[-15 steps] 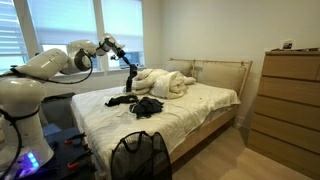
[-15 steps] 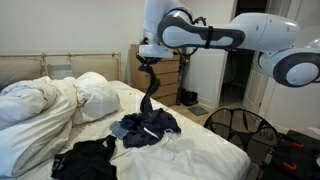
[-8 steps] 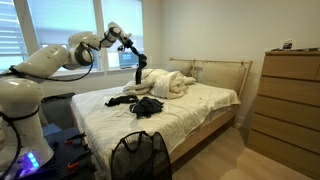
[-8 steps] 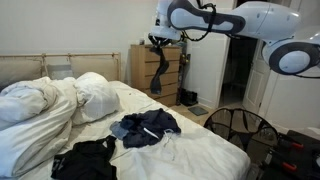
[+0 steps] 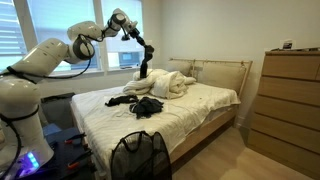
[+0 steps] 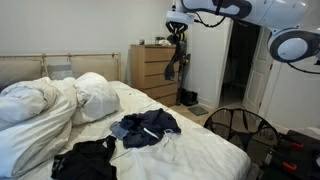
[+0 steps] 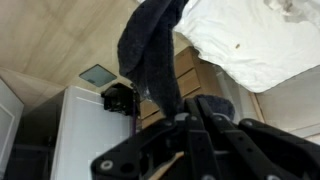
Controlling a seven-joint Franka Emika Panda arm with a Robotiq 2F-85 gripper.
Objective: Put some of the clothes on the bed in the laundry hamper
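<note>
An exterior view's bottom edge cuts off the laundry hamper [image 5: 140, 156]

The bed [image 5: 205, 100] has a light wooden frame and headboard and a white sheet. A puffy cream duvet [image 5: 165, 82] is heaped at its head end. A crumpled dark blue garment [image 6: 147, 126] lies near the middle. A black garment [image 6: 85, 158] lies apart from it, nearer one side edge.
</note>
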